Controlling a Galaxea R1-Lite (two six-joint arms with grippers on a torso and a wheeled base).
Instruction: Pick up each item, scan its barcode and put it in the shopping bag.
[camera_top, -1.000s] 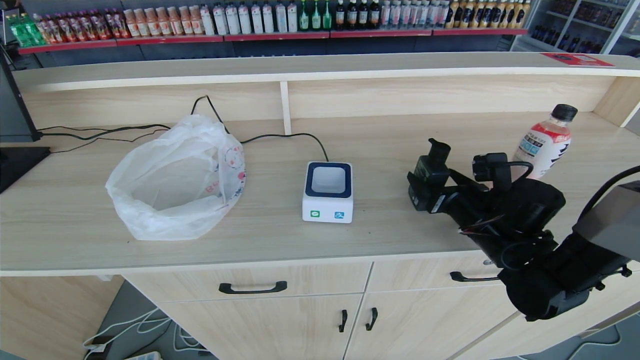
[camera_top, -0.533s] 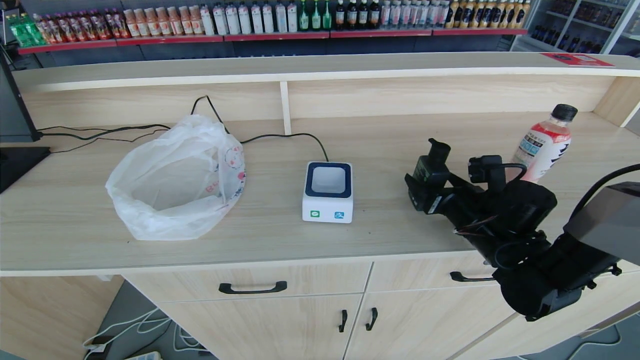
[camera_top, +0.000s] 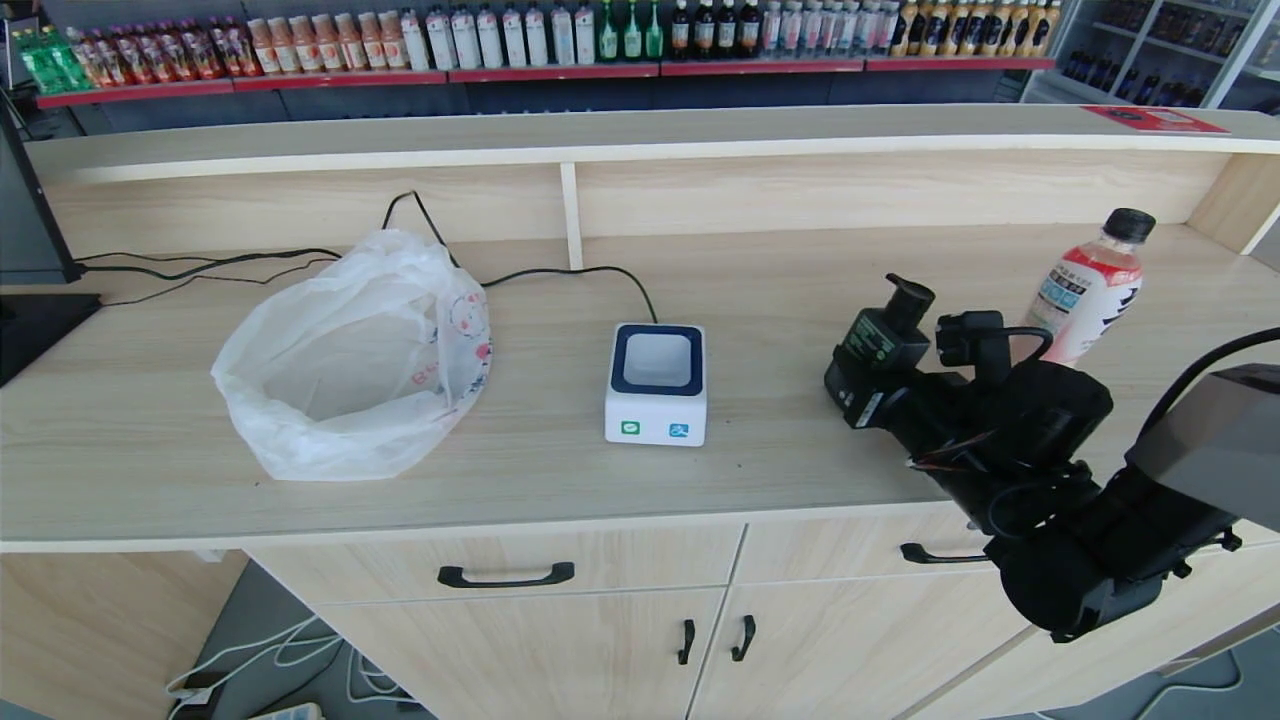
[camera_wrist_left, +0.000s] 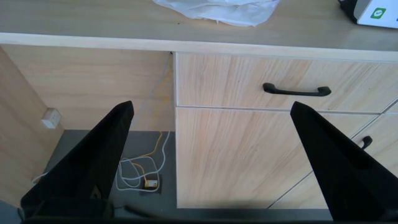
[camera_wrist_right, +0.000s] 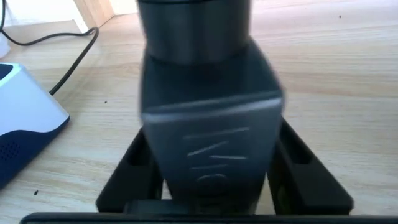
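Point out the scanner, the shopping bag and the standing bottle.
scanner (camera_top: 657, 361), head view, its top window.
shopping bag (camera_top: 450, 340), head view, its printed side.
bottle (camera_top: 1075, 285), head view, its label.

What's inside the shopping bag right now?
The shopping bag lies open on the counter. Only its bare white lining shows, with no item visible. Its crumpled near rim hides the lowest part inside.

No text is legible. The white box-shaped scanner with a dark blue top frame (camera_top: 656, 385), centre frame, carries a green square icon (camera_top: 630, 428) and a blue square icon (camera_top: 678, 431) on its front face. Print too small to read stands on:
- the pink-labelled plastic bottle with a black cap (camera_top: 1090, 285), upper right;
- the translucent white plastic bag (camera_top: 350, 360), left of centre;
- the dark square bottle with a green label (camera_top: 875, 345), right of centre.
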